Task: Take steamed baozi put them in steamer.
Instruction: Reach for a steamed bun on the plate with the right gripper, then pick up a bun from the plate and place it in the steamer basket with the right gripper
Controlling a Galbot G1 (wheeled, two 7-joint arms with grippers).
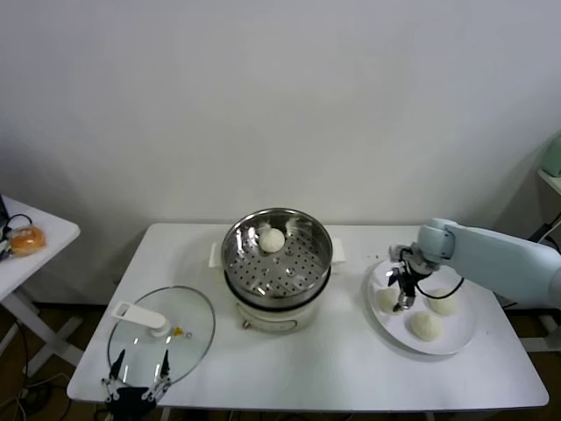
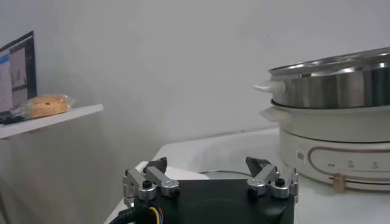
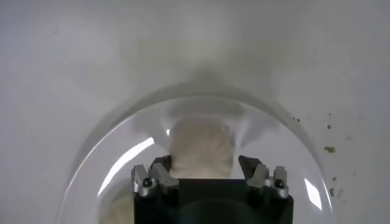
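One off-white baozi [image 1: 272,239] lies in the shiny perforated steamer [image 1: 302,272] on its white cooker base. Three more baozi lie on a white plate [image 1: 456,338] at the right: one [image 1: 386,298] under my right gripper, one [image 1: 441,303] beside it and one [image 1: 425,325] nearer the front. My right gripper [image 1: 401,303] is lowered over the plate, open, with its fingers on either side of that baozi [image 3: 201,149]. The right gripper [image 3: 207,165] has not closed on it. My left gripper [image 1: 138,386] is open and empty at the table's front left.
A glass lid [image 1: 171,329] with a white handle lies flat at the front left, just ahead of the left gripper. A side table [image 1: 35,254] at the far left holds an orange object [image 1: 26,239]. The steamer [image 2: 341,85] shows in the left wrist view.
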